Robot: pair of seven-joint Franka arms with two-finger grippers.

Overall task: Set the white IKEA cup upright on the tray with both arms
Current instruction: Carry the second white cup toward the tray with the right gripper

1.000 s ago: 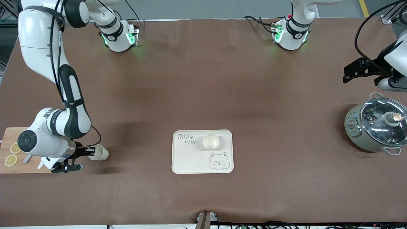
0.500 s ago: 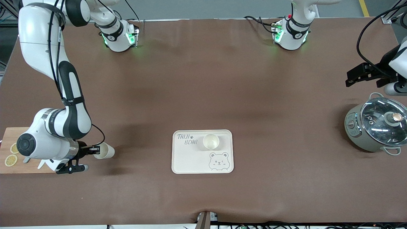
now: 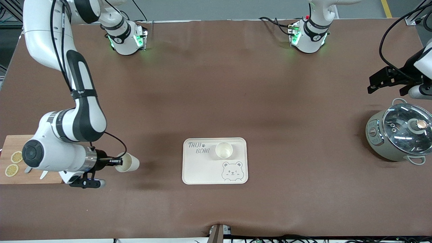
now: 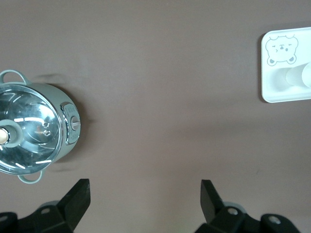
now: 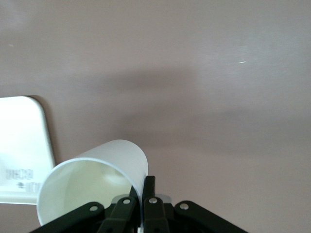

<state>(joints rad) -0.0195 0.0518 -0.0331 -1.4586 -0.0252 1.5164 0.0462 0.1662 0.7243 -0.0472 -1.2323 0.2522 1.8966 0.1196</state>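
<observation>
Brown table mat: right gripper [image 3: 116, 162] clamps a white plastic cup [image 3: 127, 162] lying sideways, the cream rectangular bear-print tray [image 3: 202, 168] ahead of its base; left gripper [image 3: 384, 79] waits, fingers apart, over mat beside the pot

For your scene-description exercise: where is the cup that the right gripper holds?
In the front view, the cup lies tilted sideways in the right gripper, over bare table between the cutting board and the tray.

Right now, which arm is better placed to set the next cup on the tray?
The right arm: its end effector already grips a white cup beside the tray. The left end effector, open, waits over the pot's end.
</observation>
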